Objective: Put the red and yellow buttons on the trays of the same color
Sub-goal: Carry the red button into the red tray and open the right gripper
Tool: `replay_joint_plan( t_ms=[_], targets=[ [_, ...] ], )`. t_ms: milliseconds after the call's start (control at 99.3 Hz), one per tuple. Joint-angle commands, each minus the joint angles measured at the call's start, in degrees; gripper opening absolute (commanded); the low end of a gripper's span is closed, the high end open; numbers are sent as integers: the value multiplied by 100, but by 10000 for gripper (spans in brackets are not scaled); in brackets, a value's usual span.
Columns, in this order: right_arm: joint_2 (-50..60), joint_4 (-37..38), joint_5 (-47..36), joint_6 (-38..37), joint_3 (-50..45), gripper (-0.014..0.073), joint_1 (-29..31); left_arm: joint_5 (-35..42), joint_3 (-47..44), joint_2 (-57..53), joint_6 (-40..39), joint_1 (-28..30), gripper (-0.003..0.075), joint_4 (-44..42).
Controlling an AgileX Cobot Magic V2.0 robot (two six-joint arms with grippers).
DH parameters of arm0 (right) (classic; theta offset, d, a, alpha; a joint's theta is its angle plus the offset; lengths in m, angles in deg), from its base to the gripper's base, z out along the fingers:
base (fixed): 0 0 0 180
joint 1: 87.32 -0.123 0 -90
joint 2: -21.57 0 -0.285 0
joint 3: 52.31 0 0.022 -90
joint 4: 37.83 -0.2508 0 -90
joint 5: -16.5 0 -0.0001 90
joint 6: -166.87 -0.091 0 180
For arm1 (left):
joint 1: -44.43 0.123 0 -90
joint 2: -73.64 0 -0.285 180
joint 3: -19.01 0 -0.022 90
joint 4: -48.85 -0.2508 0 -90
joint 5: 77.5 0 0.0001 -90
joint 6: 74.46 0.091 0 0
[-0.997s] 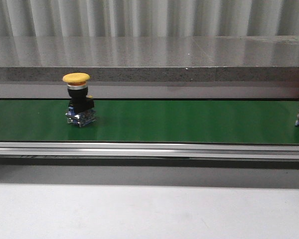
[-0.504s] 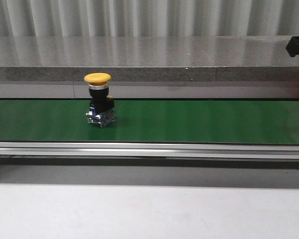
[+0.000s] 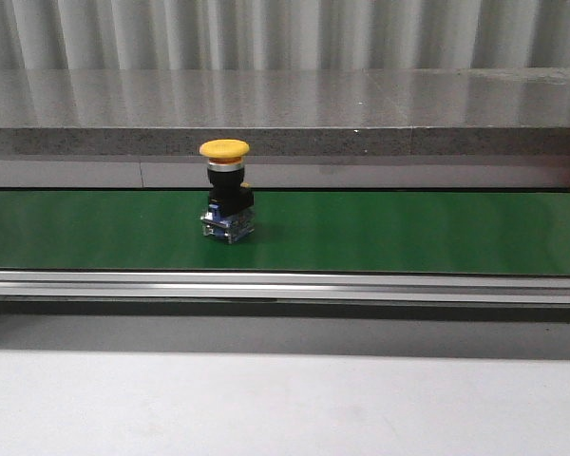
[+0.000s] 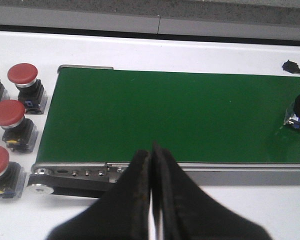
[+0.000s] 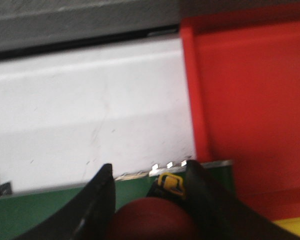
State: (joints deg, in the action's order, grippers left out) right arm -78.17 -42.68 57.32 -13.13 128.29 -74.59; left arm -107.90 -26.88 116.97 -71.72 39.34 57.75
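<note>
The red button (image 5: 152, 220) sits between the fingers of the right tool (image 5: 149, 200), its dark red cap filling the gap and a yellow-marked black body showing just past it; the tool is clamped on it. It hangs over the end of the green belt (image 5: 50, 212), with the red tray (image 5: 250, 105) just beside and a sliver of yellow tray (image 5: 295, 227) at the near corner of that view. The step in hand looks like carrying this button across to the red tray. To do it well, lift the base clear of the tray's raised rim before crossing, bring it well inside the wall, not onto the edge, and lower it upright before letting go, since a tall mushroom-capped body could tip if dropped or released at a tilt.

The yellow button (image 3: 226, 190) stands upright on the belt, left of the belt's middle and nearer its far edge, with bare belt all round it in the front view. The left tool (image 4: 152, 200) has its fingers pressed together with nothing between them, hovering just off the belt's near edge at its left end. Beside that end, on the white desk (image 4: 190, 50), three red buttons (image 4: 10, 115) wait in a column. The red tray's floor looks bare and roomy, though the view is blurred.
</note>
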Motion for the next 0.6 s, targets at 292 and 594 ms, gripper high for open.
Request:
replay_joint_plan(
  t_ms=[292,594],
  targets=[
    [-1392,-36,-1111,0,1452,131,1084,429,145,9,5,-45,-19,57],
    [-2431,-465,-1051,0,2119,131,1184,429,145,9,5,-45,-19,57]
  ],
)
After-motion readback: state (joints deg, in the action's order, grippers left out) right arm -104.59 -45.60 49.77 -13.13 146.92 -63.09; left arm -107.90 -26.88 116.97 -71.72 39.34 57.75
